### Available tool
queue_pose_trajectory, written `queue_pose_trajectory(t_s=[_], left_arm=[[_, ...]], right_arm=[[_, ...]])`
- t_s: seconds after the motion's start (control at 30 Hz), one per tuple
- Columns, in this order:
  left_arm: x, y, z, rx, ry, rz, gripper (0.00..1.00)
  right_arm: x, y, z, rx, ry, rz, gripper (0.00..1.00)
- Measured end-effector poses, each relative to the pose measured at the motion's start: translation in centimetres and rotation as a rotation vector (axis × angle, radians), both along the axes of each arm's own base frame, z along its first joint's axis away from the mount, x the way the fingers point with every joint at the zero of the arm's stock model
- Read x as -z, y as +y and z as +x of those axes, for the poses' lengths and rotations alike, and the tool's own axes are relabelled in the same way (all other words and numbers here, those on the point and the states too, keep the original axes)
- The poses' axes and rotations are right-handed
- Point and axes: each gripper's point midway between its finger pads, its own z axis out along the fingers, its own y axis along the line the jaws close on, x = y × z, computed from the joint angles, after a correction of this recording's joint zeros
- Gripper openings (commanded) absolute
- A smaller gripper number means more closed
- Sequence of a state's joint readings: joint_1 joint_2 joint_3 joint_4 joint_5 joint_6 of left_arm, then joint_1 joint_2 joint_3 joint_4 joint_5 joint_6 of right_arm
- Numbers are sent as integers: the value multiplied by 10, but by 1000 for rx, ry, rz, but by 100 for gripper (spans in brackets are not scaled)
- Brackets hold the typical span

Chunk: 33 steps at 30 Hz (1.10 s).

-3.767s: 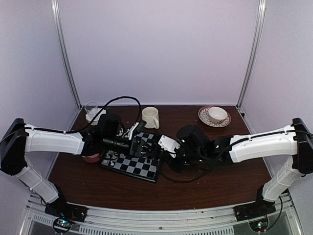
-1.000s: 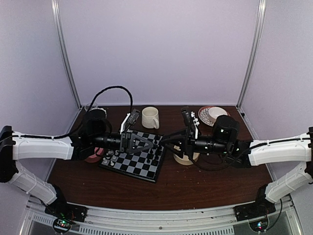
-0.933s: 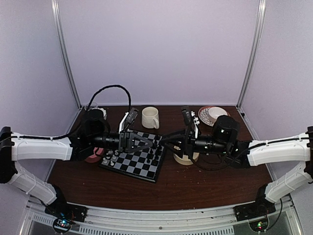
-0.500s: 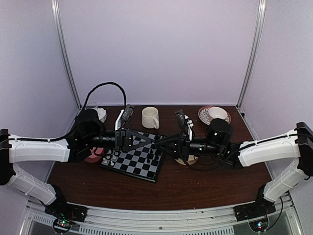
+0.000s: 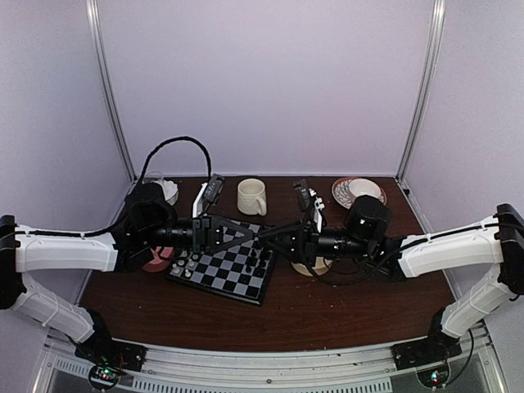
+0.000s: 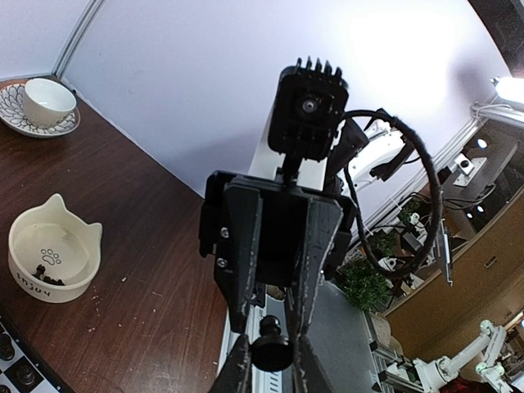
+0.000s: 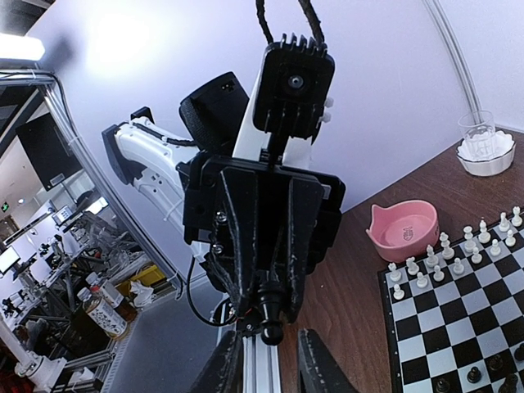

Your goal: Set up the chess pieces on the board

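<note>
The board (image 5: 225, 270) lies mid-table, with white chess pieces (image 5: 187, 264) on its left side and black ones (image 5: 260, 258) on its right. Above it the two grippers meet tip to tip. My left gripper (image 6: 270, 372) is shut on the round base of a black chess piece (image 6: 270, 350). In the right wrist view that piece (image 7: 270, 315) points its head between the fingers of my right gripper (image 7: 266, 368). Those fingers flank the head with a gap on each side. The same view shows the board (image 7: 458, 327) and the white pieces (image 7: 458, 258).
A cream cat-ear bowl (image 6: 51, 258) right of the board holds a few black pieces (image 6: 45, 278). A pink bowl (image 7: 401, 233) sits left of the board. Behind stand a cream mug (image 5: 251, 196), a cup on a saucer (image 5: 359, 192) and a glass dish (image 5: 164, 188).
My right gripper has risen and meets the left gripper's tip, and its jaws are closing around the piece's head. The left arm has risen too, now gripping the piece.
</note>
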<state>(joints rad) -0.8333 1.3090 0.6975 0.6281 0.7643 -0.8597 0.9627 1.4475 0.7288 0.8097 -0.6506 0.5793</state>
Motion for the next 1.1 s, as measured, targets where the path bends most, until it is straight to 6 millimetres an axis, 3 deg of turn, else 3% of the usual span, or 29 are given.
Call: queue_pose_trajectory(t_s=[0.23, 0.6, 0.63, 0.7, 0.93, 1.1], left_arm=[[4, -3, -2, 9, 5, 6, 14], [6, -4, -3, 13, 9, 10, 14], [6, -5, -3, 14, 8, 9, 17], [6, -5, -3, 14, 8, 9, 37], [10, -2, -2, -10, -34, 36, 79], [3, 13, 5, -121, -118, 73, 87]], right_arm=[[-1, 1, -1, -2, -1, 1, 22], [-2, 4, 2, -2, 0, 0, 8], [-1, 4, 2, -2, 1, -1, 5], [-1, 4, 1, -3, 3, -3, 2], [10, 4, 3, 8, -2, -47, 2], [27, 2, 11, 57, -12, -160, 2]])
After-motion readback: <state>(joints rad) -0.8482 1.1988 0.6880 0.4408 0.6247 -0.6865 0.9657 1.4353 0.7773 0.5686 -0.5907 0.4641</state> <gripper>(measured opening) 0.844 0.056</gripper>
